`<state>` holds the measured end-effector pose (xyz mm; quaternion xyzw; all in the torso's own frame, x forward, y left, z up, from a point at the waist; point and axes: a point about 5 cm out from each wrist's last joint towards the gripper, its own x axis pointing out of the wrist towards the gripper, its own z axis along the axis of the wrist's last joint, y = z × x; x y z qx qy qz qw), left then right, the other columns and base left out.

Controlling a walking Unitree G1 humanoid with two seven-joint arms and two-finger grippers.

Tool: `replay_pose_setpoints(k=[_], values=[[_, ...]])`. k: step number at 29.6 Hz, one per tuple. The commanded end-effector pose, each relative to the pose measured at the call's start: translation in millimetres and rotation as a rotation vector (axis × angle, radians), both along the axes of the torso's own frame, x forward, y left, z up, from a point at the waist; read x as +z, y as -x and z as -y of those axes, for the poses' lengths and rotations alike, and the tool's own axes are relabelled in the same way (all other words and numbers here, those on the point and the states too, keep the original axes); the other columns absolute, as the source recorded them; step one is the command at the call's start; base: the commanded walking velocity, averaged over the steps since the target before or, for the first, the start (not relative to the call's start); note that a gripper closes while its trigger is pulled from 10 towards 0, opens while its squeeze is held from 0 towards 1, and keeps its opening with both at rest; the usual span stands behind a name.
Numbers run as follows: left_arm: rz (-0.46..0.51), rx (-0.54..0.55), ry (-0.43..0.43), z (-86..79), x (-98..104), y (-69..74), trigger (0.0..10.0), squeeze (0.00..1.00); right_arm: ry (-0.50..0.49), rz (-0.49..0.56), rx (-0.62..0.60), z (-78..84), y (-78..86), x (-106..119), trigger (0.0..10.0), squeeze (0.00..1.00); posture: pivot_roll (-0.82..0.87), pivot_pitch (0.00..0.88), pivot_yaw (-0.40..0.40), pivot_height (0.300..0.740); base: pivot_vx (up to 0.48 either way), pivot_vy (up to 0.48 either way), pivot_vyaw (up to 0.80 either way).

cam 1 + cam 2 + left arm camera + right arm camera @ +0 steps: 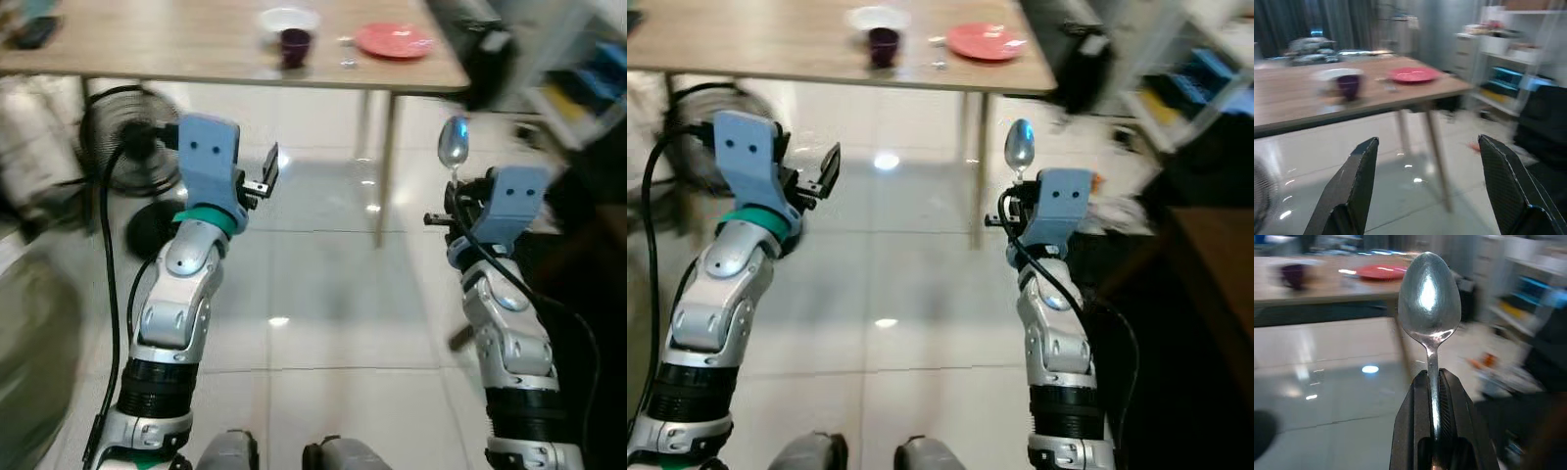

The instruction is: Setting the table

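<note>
My right gripper (1433, 382) is shut on the handle of a silver spoon (1428, 296), whose bowl (453, 143) points up and forward. My left gripper (1425, 176) is open with nothing between its fingers, held up over the floor (266, 176). Ahead stands a wooden table (147, 49) carrying a red plate (394, 40), a dark purple cup (295, 46) and a white plate (288, 19) behind the cup. Both grippers are short of the table's near edge.
A black floor fan (127, 147) with its cable stands in front of the table to the left. A table leg (389, 157) is ahead between the arms. White shelving (1508, 58) and dark furniture (1205, 255) are to the right. A glossy tiled floor lies ahead.
</note>
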<state>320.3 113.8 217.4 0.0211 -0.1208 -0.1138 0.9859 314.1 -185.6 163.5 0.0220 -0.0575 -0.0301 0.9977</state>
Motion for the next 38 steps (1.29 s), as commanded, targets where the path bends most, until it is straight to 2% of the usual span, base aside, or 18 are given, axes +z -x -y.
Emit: replay_pose_setpoints(k=[1, 22, 28, 31, 38], values=[[-0.019, -0.01, 0.001, 1.7, -4.1, 0.0, 10.0, 0.0, -0.017, -0.015, -0.007, 1.6, 0.7, -3.0, 10.0, 0.0, 0.03, 0.003, 0.001, 0.74, 0.0, 0.0, -0.8], [-0.031, -0.016, -0.005, 1.4, -5.5, 0.8, 10.0, 0.0, -0.025, -0.022, -0.01, 1.0, 1.9, -5.2, 10.0, 0.0, 0.04, 0.014, 0.006, 0.74, 0.0, 0.0, -0.8], [-0.059, -0.006, -0.031, -4.8, -15.5, 3.6, 10.0, 0.0, -0.003, -0.027, -0.023, 4.1, 3.7, -8.2, 10.0, 0.0, 0.04, 0.018, 0.006, 0.74, 0.0, 0.0, -0.8], [-0.073, 0.004, -0.057, -11.1, -21.4, 5.4, 10.0, 0.0, 0.05, 0.019, -0.039, 6.7, 5.3, -1.8, 10.0, 0.0, 0.04, 0.02, 0.005, 0.74, 0.0, 0.0, -0.8], [-0.104, -0.01, -0.062, -20.5, -24.0, 3.7, 10.0, 0.0, 0.094, 0.087, -0.047, 10.5, 5.1, 13.5, 10.0, 0.0, 0.04, 0.019, 0.005, 0.74, 0.0, 0.0, -0.8]])
